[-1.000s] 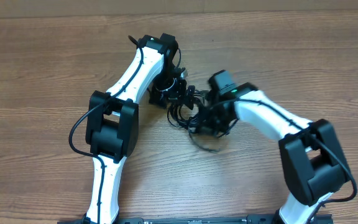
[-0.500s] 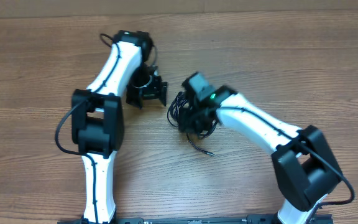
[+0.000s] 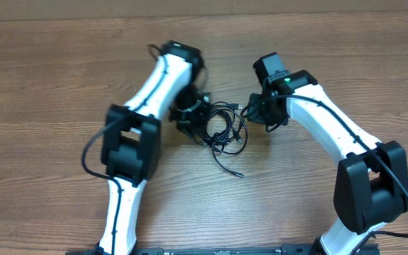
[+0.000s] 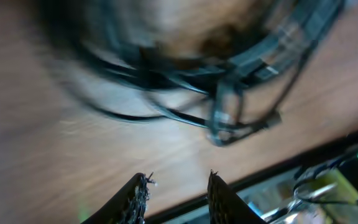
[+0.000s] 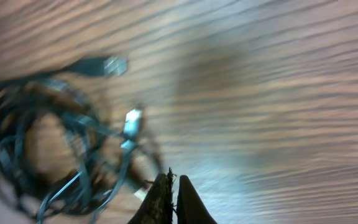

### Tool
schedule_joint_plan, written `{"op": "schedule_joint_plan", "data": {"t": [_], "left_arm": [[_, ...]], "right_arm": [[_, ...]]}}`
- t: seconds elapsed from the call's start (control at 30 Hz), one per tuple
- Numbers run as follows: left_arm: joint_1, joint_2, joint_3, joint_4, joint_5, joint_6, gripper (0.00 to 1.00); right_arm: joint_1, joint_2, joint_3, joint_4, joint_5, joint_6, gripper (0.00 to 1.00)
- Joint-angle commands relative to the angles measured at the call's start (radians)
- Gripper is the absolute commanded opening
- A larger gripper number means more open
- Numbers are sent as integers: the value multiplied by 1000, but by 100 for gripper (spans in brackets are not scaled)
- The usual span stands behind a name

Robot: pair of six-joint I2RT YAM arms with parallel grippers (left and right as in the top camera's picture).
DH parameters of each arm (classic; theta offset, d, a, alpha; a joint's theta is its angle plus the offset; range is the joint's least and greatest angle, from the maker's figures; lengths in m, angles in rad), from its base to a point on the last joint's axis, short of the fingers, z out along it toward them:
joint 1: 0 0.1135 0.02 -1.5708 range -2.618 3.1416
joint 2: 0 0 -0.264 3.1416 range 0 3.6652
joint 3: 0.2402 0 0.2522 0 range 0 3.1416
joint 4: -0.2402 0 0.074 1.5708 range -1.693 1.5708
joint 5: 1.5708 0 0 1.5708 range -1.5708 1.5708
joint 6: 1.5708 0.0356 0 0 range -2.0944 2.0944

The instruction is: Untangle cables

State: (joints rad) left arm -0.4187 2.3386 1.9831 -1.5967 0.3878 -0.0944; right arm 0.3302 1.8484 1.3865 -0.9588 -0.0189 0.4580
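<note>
1. Cables [image 3: 222, 131]: several thin black cords in one loose knot of overlapping loops, lying on the table [image 3: 48, 85] near its middle, between the two arms. One loose end [image 3: 229, 168] trails out of the knot toward the robot's base.
2. Plugs: two small pale connectors [image 5: 132, 118] show in the right wrist view at the knot's right-hand edge. One lies inside the knot's outer loop, but they are probably the easiest ends to pull out.
3. Left tool [image 3: 190, 113]: at the left edge of the knot, partly hidden under its own arm from overhead. In the left wrist view its fingers stand apart with bare wood between the tips and the cords just ahead of them, so it holds nothing. The placement suits pinning or catching that side of the bundle.
4. Right tool [image 3: 264, 113]: just beside the knot's right edge, fingers pressed together. Whether a thin strand is pinched between them cannot be told. The position suits drawing an end away from the left arm.
5. Status, as judged: loops not yet separated and untangling at an early stage. Risk: the whole knot drags along unless one side is anchored.
</note>
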Motion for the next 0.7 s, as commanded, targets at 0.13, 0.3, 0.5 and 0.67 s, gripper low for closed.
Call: {"op": "schedule_joint_plan", "data": {"t": [0.13, 0.3, 0.5, 0.67], "left_arm": [[-140, -48, 10, -29, 16, -35, 38], [-217, -48, -58, 48, -66, -148, 38], [-240, -48, -194, 146, -402, -338, 38], [-184, -48, -208, 115, -554, -352, 33]], "right_arm": [[-111, -6, -6, 6, 42, -27, 4], [-141, -6, -6, 4, 14, -52, 4], [-143, -6, -6, 3, 4, -53, 5], [-139, -6, -6, 7, -146, -71, 5]]}}
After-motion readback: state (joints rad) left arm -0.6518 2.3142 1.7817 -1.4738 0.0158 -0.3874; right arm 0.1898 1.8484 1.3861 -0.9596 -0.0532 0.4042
